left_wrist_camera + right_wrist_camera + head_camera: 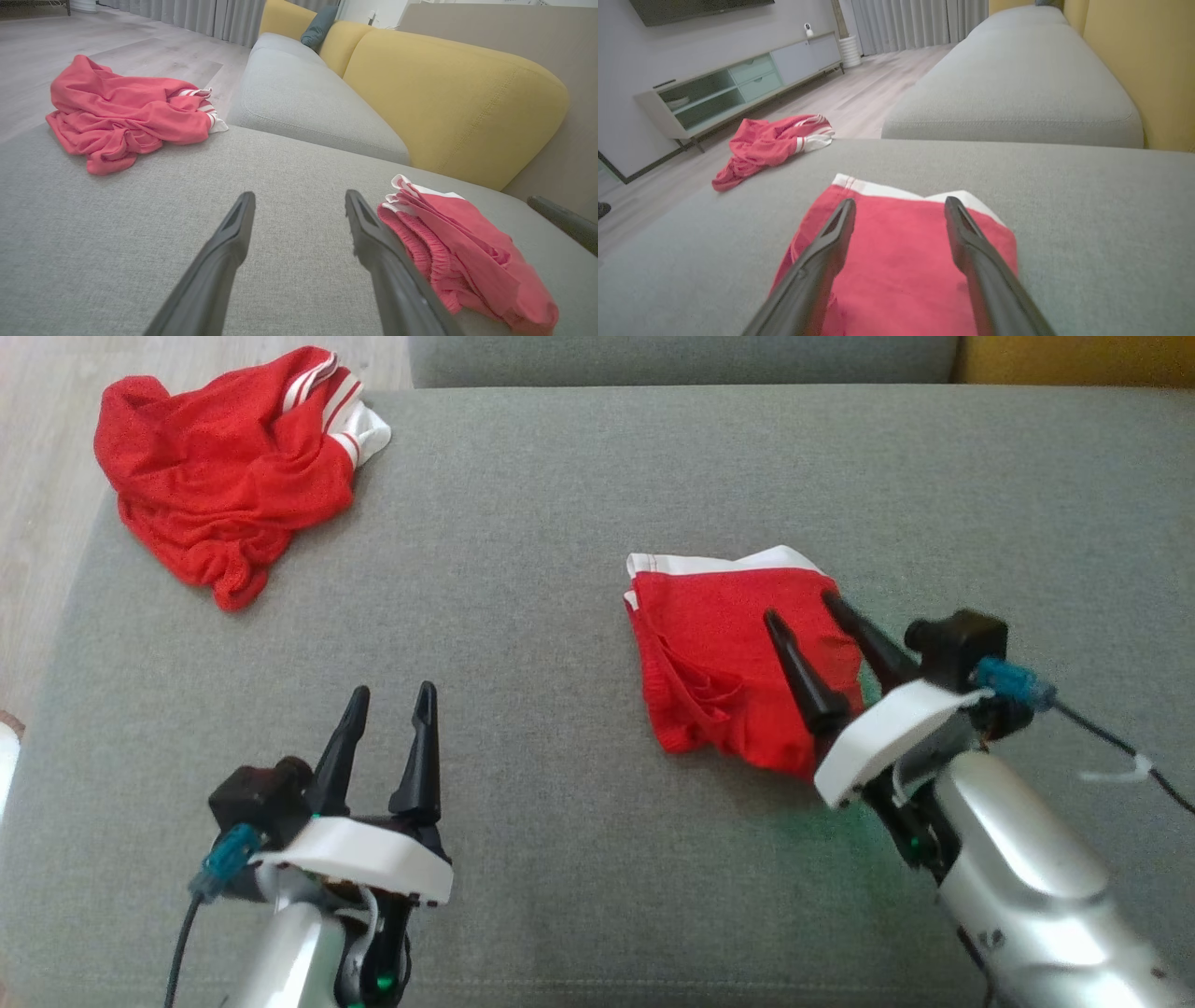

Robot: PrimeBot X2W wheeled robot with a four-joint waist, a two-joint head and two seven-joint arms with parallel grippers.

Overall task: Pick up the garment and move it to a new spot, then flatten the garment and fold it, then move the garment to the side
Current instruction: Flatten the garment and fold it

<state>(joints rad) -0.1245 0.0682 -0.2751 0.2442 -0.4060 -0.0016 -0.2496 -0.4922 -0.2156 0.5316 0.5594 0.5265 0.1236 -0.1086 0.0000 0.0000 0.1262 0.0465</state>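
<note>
Folded red garment (738, 663), white-trimmed, lies directly under the right gripper (801, 607), whose fingers are parted and hold nothing. Light, soft and limp, it probably needs a pinch through all layers at its near edge to stay folded. The left gripper (393, 691), likewise spread and empty, hovers over the grey sofa cushion (560, 523). A crumpled red garment (215, 485) lies well beyond it, beside the wooden floor (859, 98).
</note>
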